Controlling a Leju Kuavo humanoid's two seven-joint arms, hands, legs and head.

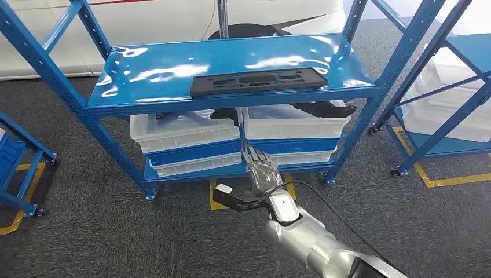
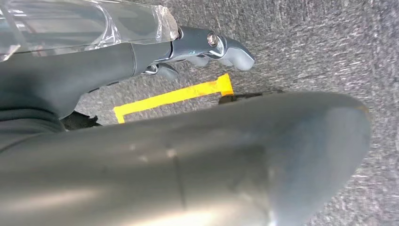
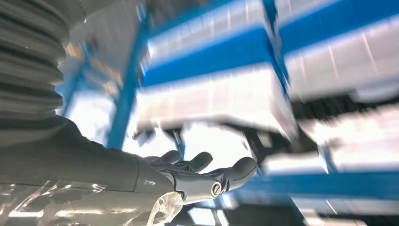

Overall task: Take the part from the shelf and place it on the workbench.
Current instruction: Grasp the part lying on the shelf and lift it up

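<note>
The part, a long flat black plastic panel [image 1: 257, 81] with cut-outs, lies on the top board of the blue shelf [image 1: 173, 63], near its front edge. My right hand [image 1: 263, 171] is raised in front of the shelf's lower levels, well below the panel, fingers stretched out and holding nothing. In the right wrist view the right hand [image 3: 197, 176] points toward blurred white bins and blue boards, empty. My left hand [image 2: 188, 47] hangs over the grey carpet with nothing in it.
White bins [image 1: 185, 130] fill the lower shelf levels, and the right one [image 1: 295, 121] holds dark parts. A second blue rack [image 1: 446, 92] stands at the right, a blue cart [image 1: 17, 162] at the left. Yellow tape [image 1: 440, 180] marks the carpet.
</note>
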